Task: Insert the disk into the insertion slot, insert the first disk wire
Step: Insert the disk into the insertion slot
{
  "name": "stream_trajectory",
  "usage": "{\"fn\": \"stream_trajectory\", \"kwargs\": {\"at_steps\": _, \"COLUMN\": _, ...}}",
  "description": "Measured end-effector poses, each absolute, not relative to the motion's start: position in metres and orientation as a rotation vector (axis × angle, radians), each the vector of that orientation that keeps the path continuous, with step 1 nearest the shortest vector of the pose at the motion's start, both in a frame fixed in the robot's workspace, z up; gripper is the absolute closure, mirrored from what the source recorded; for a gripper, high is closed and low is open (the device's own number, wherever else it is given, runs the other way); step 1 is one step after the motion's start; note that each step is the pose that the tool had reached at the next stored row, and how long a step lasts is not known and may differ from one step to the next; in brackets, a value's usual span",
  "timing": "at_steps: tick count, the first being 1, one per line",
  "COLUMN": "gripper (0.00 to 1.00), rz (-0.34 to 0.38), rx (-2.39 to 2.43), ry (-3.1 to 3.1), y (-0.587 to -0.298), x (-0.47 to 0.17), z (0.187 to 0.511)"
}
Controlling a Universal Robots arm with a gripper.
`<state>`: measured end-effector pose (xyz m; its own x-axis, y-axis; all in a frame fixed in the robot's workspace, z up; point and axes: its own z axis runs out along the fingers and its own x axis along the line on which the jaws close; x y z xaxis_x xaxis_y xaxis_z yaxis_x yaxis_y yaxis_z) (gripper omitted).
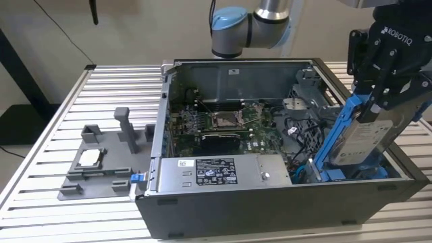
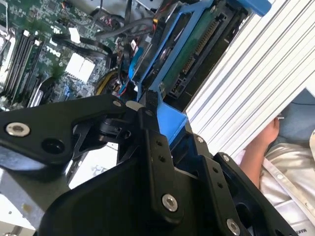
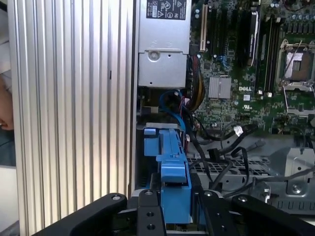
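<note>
At the exterior view's right end of the open computer case (image 1: 270,207), the gripper (image 1: 378,98) is clenched on the upper end of the disk (image 1: 364,139), its fingers pressing on the bright blue carrier. The disk stands steeply tilted. Its lower end is down among the blue clips of the insertion slot (image 1: 344,174) and its upper half rises above the case wall, so it looks only partly entered, not seated. In the second wrist view the gripper (image 2: 150,105) bites the end of the blue frame, and the green circuit board (image 2: 197,54) of the drive lies bare beside it.

Such a drive is probably dense and quite heavy for its size, fully stiff, and sensitive to knocks. The plastic carrier is smooth and may flex a little. The safest hold seems to be on the end rail of the carrier, as it is now — not on the label face and not on the bare board.

Loose black and blue cables (image 1: 297,132) lie just beside the slot, between it and the motherboard (image 1: 223,121). The silver power-supply box (image 1: 216,171) sits along the near wall. The case rests on a ribbed aluminium table (image 1: 47,212), with a grey fixture (image 1: 94,167) near it on the exterior view's left. A plain beige wall stands behind, and a person's hand (image 2: 263,142) shows beyond the table edge.
</note>
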<state>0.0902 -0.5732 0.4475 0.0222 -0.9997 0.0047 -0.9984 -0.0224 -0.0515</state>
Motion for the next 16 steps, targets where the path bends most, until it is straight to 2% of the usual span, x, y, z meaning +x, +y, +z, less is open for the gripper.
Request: {"fn": "stream_trajectory", "kwargs": {"at_steps": 16, "gripper": 0.68, "rz": -0.063, "rx": -2.221, "ry": 2.172, "y": -0.573, "x": 0.087, "z": 0.424}}
